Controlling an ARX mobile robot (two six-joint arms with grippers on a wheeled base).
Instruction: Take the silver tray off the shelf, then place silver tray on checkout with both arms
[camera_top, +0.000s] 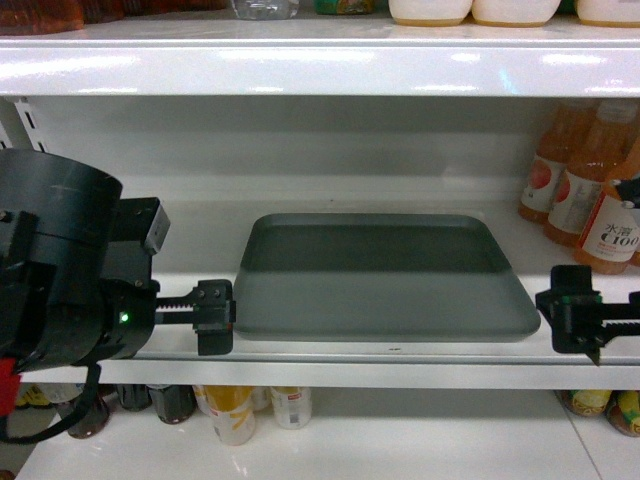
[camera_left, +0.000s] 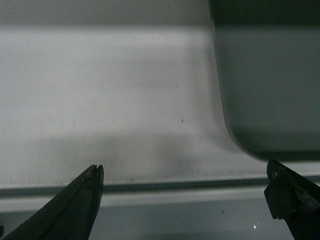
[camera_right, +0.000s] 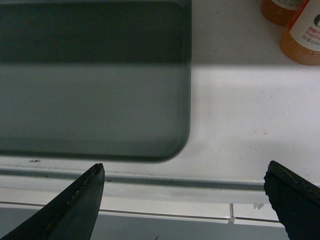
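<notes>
The silver tray (camera_top: 385, 275) lies flat on the shelf (camera_top: 320, 372), front rim near the lip, with your left gripper (camera_top: 213, 316) at its 9 o'clock corner and your right gripper (camera_top: 572, 320) at 3 o'clock, both spread wide and holding nothing. Close unevenly and you could skew the tray; swing it right and it may topple the orange bottles (camera_top: 590, 190) at 2 o'clock. One label seems to read "C100".
</notes>
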